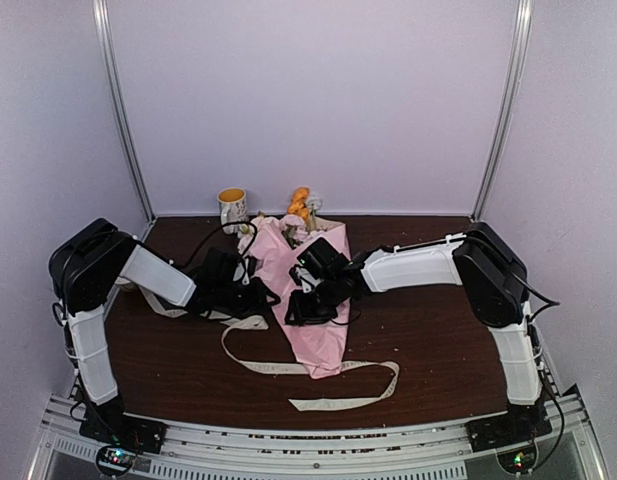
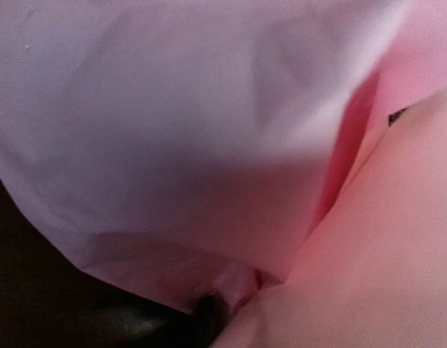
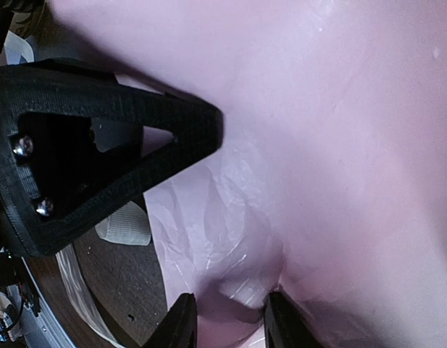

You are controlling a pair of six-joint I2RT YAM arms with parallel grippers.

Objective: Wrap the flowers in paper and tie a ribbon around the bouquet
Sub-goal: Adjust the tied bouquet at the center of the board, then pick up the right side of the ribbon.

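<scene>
Already paper (image 1: 326, 345) wraps the flowers (image 1: 301, 201) mid-frame; ribbon (image 1: 343, 402) lies untied below; right gripper (image 3: 227, 322) pinches paper; left gripper (image 1: 250, 286), cannot tell.

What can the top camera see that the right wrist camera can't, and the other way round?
Only the top view: the white ceramic mug with a yellow inside, the orange artificial blooms, and the whole white left arm and right arm. Only the right wrist view: the right tool up close, its tips pinching the thin pale pink wrapping paper. Both: that paper, the long cream fabric ribbon and the dark brown wooden table.
</scene>
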